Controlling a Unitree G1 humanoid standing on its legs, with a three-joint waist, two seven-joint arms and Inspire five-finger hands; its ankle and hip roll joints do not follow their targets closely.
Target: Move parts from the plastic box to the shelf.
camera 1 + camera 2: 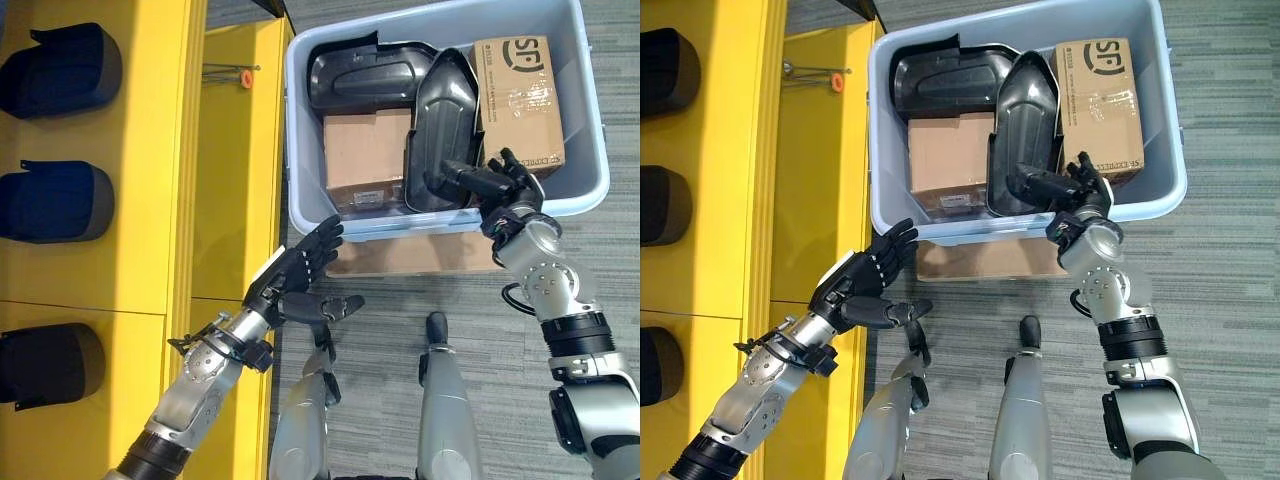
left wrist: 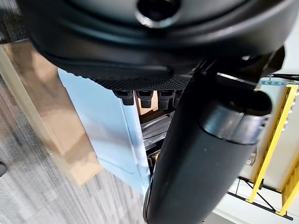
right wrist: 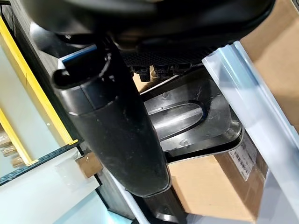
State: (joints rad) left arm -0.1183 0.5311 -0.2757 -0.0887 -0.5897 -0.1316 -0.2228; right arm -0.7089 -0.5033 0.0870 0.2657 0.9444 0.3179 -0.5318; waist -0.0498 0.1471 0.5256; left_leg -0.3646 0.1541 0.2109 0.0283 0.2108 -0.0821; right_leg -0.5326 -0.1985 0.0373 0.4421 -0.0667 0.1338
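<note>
Left eye view shows the right hand (image 1: pixel 497 187) open over the near end of the upright black part (image 1: pixel 441 128) in the plastic box (image 1: pixel 594 140), left hand (image 1: pixel 297 270) open; it may snag the cardboard carton (image 1: pixel 518 98) or slip.

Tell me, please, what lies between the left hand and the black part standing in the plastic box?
In the left eye view, the box's near wall and a brown carton separate the left hand from the black part.
</note>
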